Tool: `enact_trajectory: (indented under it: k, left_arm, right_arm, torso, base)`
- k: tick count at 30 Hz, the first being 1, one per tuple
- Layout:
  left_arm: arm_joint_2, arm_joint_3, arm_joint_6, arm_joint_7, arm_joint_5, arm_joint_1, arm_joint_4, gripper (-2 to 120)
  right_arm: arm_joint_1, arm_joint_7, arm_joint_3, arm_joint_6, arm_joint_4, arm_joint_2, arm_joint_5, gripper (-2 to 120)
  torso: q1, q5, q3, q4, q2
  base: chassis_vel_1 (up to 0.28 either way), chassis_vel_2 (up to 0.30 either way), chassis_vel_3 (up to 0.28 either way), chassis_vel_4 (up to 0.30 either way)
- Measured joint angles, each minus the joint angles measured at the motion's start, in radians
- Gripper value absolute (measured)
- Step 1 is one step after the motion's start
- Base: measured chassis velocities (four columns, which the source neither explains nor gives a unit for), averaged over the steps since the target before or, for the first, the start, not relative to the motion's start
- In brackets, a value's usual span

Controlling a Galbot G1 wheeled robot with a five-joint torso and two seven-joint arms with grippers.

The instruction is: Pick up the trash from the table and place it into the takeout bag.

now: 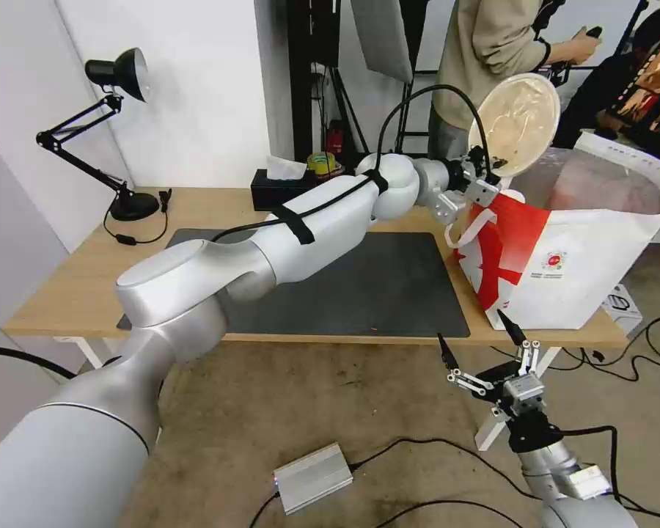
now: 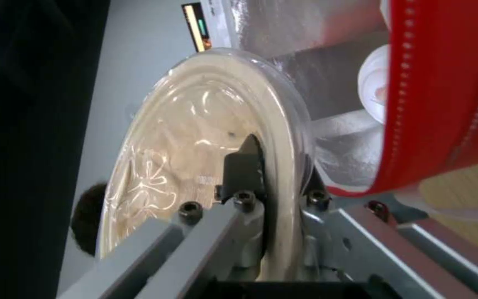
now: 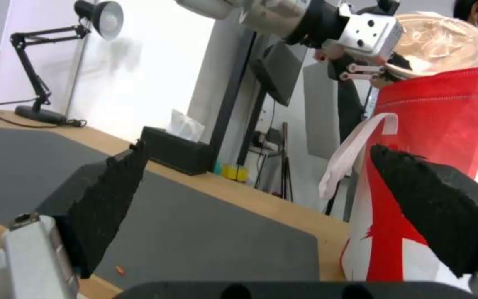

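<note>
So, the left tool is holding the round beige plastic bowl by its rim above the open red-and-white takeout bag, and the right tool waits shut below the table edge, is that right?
Not quite: the right tool is open, its black pads spread wide apart in the right wrist view. The rest stands: the left tool holds the round beige plastic bowl by its rim above the red-and-white takeout bag.

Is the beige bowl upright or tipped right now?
Tipped on edge: the beige bowl faces sideways above the takeout bag, its rim pinched by the left gripper.
</note>
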Motion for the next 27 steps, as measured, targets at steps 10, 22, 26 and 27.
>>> enact_trajectory:
  k: [10, 22, 26, 27]
  left_arm:
    - [-0.001, 0.017, 0.014, -0.022, -0.022, -0.002, -0.011, 1]
    - [-0.002, 0.053, 0.019, -0.034, -0.029, 0.014, -0.01, 1]
    - [-0.002, 0.056, 0.02, -0.034, -0.026, 0.019, -0.005, 1]
    - [-0.002, 0.057, 0.02, -0.034, -0.025, 0.02, -0.004, 1]
  right_arm:
    - [0.0, 0.0, 0.0, 0.0, 0.0, 0.0, 0.0, 100]
    - [0.0, 0.0, 0.0, 0.0, 0.0, 0.0, 0.0, 100]
    - [0.0, 0.0, 0.0, 0.0, 0.0, 0.0, 0.0, 100]
    - [0.0, 0.0, 0.0, 0.0, 0.0, 0.0, 0.0, 100]
  torso:
    - [0.0, 0.0, 0.0, 0.0, 0.0]
    - [0.0, 0.0, 0.0, -0.0001, 0.0]
    - [0.0, -0.0001, 0.0, 0.0, 0.0]
    - [0.0, 0.0, 0.0, 0.0, 0.0]
  base:
    - [0.0, 0.0, 0.0, 0.0]
    - [0.0, 0.0, 0.0, 0.0]
    - [0.0, 0.0, 0.0, 0.0]
    - [0.0, 0.0, 0.0, 0.0]
